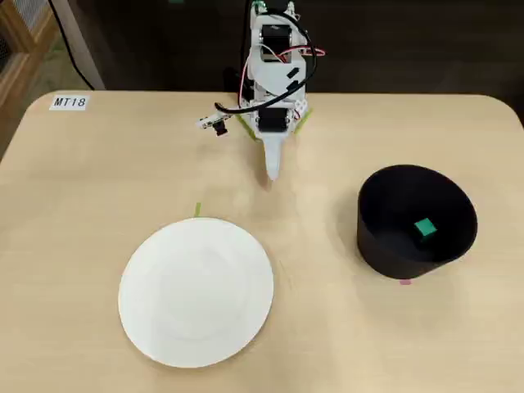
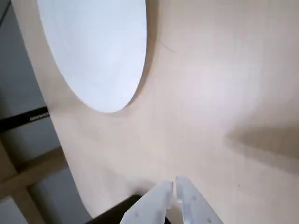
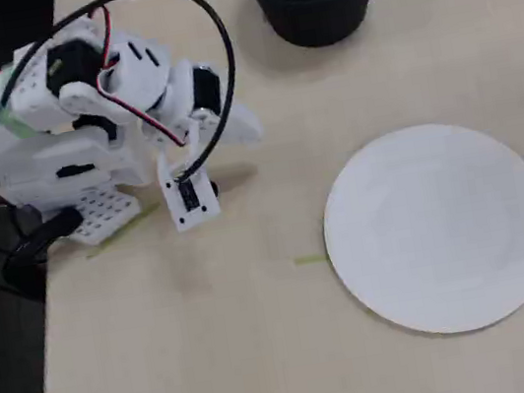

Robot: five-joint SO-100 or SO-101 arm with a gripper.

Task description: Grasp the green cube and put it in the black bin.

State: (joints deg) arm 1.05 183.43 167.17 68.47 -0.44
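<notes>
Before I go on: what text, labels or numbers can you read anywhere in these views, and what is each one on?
"MT18": white label stuck on the table at its far left corner, in a fixed view.
White lettering on a dark strip beyond the table edge, wrist view: too blurred to read.
No text shows on the white plate, black bin or arm.

The round white plate [image 1: 196,291] and round matte-black bin [image 1: 416,221] were seen from above in both fixed views, from adjacent sides. The wrist view was held low over the pale wooden table [image 2: 210,84].
</notes>
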